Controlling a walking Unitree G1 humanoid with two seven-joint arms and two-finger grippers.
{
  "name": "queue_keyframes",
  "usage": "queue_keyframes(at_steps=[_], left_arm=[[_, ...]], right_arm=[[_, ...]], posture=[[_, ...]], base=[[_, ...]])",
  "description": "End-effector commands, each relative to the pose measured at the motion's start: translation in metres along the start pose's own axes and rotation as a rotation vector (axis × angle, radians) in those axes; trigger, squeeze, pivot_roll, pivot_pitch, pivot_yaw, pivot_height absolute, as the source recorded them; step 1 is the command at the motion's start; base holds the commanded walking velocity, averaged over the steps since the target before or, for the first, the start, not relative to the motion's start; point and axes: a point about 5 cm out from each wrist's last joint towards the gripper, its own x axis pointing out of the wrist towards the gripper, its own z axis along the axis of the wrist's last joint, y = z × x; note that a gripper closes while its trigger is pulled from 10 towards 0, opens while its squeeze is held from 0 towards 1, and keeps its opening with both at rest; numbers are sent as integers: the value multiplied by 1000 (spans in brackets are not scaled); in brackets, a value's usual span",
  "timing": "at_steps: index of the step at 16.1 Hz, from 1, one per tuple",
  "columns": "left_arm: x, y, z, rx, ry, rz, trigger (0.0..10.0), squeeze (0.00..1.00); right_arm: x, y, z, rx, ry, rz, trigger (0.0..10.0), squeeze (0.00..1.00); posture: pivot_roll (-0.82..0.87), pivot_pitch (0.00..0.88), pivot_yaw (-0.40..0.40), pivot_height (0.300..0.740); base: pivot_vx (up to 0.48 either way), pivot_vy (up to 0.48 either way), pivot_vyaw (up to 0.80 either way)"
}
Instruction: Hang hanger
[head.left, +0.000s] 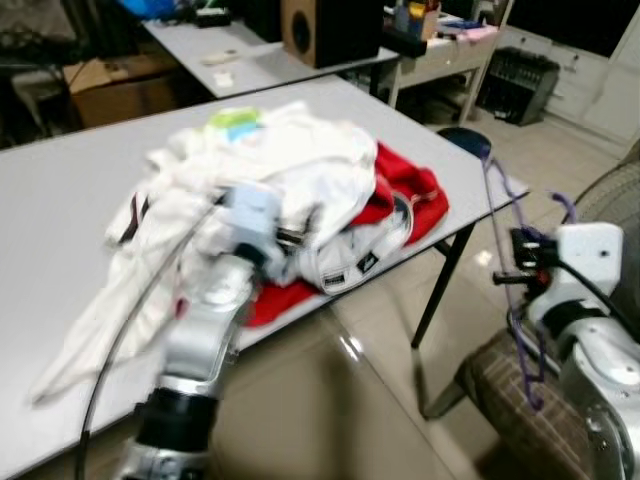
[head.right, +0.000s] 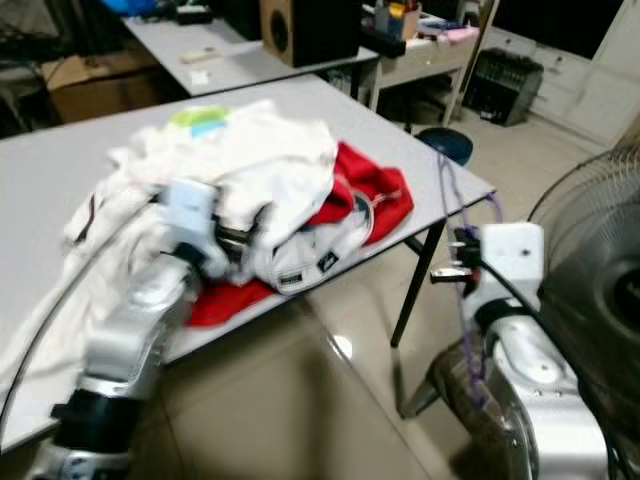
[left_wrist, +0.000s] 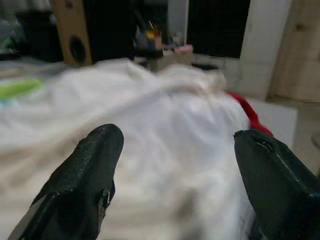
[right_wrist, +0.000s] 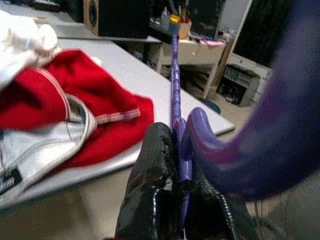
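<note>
Right gripper (right_wrist: 181, 165), right of the table (head.left: 60, 190), pinches a purple hanger (head.left: 520, 300). Left gripper (left_wrist: 175, 165), fingers spread, reaches into white clothes (head.left: 270, 170) piled beside a red garment (head.left: 415, 195).

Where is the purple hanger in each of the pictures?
Left eye view: hanger at the right, held by the right tool, off the table's corner.
Right eye view: hanger right of centre, beside the table.
Left wrist view: I can't find it; there are white clothes.
Right wrist view: centre, pinched between the fingers.
Shared landmark: the red garment.
</note>
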Motion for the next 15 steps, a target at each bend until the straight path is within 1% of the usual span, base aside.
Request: queue_keyframes(at_steps=[1, 2, 3, 5, 6, 7, 8, 9, 10, 11, 12, 13, 14, 15], left_arm=[[-3, 15, 13, 4, -64, 44, 10000, 0], [-3, 15, 16, 1, -80, 46, 10000, 0], [-4, 17, 20, -5, -112, 47, 10000, 0], [-3, 20, 22, 89, -86, 14, 10000, 0], [-3, 25, 19, 133, -50, 21, 10000, 0], [-2, 32, 15, 161, -13, 26, 10000, 1000], [-2, 46, 14, 190, 25, 54, 10000, 1000], [-1, 53, 14, 221, 36, 69, 10000, 1000], [0, 56, 15, 239, 41, 75, 10000, 1000], [2, 61, 17, 272, 44, 80, 10000, 1000], [7, 66, 17, 306, 63, 71, 10000, 16], [12, 71, 16, 339, 97, 75, 10000, 0], [19, 79, 15, 370, 134, 82, 10000, 0], [22, 83, 15, 381, 144, 83, 10000, 0]], right_arm=[[-1, 7, 8, 11, -51, 42, 10000, 0], [-1, 8, 9, 13, -58, 54, 10000, 0], [-2, 9, 10, 14, -68, 91, 10000, 0], [-5, 10, 10, -5, -75, 195, 10000, 0], [-6, 8, 10, -14, -70, 218, 10000, 0], [-8, 4, 8, -27, -64, 241, 10000, 0], [-12, -1, 6, -59, -58, 274, 10000, 0], [-14, -3, 6, -69, -56, 295, 10000, 0], [-15, -4, 5, -69, -57, 311, 10000, 0], [-19, -3, 5, -69, -56, 354, 10000, 0], [-24, -1, 3, -75, -34, 413, 10000, 0], [-29, -1, -1, -91, -7, 453, 10000, 0], [-34, -1, -3, -88, 8, 481, 10000, 0], [-35, -1, -3, -82, 6, 488, 10000, 0]], posture=[[-51, 0, -22, 740], [-50, 0, -23, 740], [-50, 0, -25, 740], [-49, 0, -25, 740], [-50, 0, -17, 740], [-51, 0, -12, 740], [-54, 0, -3, 740], [-56, 0, 1, 740], [-56, 0, 1, 740], [-59, 0, 9, 740], [-64, 0, 15, 740], [-65, 0, 16, 740], [-71, 0, 23, 740], [-71, 0, 23, 740]], base=[[304, 0, 0], [304, 0, 0], [0, 0, 0], [0, 0, 0], [0, 0, 0], [0, 0, 0], [0, 0, 0], [0, 0, 0], [0, 0, 0], [0, 0, 0], [0, 0, 0], [0, 0, 0], [0, 0, 0], [0, 0, 0]])
